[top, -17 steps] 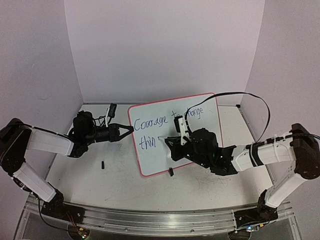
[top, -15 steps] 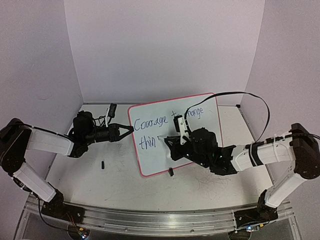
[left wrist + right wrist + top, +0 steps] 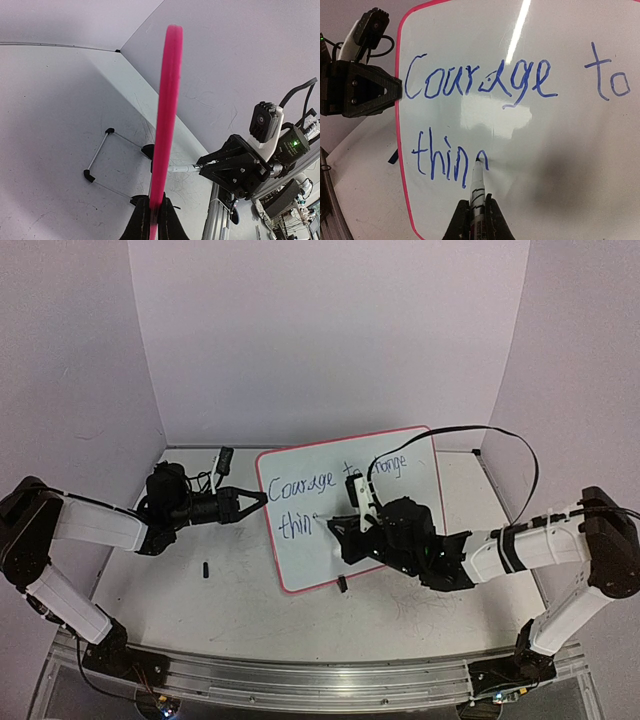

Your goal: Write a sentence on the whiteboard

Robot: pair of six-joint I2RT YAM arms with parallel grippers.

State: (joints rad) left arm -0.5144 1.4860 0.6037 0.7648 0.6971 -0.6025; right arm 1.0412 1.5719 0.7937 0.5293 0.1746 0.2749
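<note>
The whiteboard (image 3: pixel 308 562) stands tilted at mid-table, its pink rim edge-on (image 3: pixel 167 100) in the left wrist view. My left gripper (image 3: pixel 262 498) (image 3: pixel 154 215) is shut on the board's left edge. The sentence (image 3: pixel 480 82) is in blue: "Courage to" on top and "thin" (image 3: pixel 442 160) below, with a fresh curved stroke after it. In the top view my right arm hides part of the writing. My right gripper (image 3: pixel 477 217) (image 3: pixel 342 530) is shut on a white marker (image 3: pixel 477 185), whose tip touches the board at that stroke.
A small black cap (image 3: pixel 205 569) lies on the scuffed tabletop left of the board. One black clip foot (image 3: pixel 342 584) shows at the board's near edge, and a thin wire stand (image 3: pixel 100 152) lies behind it. Walls enclose the back and sides.
My right gripper has shifted slightly with the marker on the second line, uncovering "to" in the top view. The left gripper and the board have stayed put.
</note>
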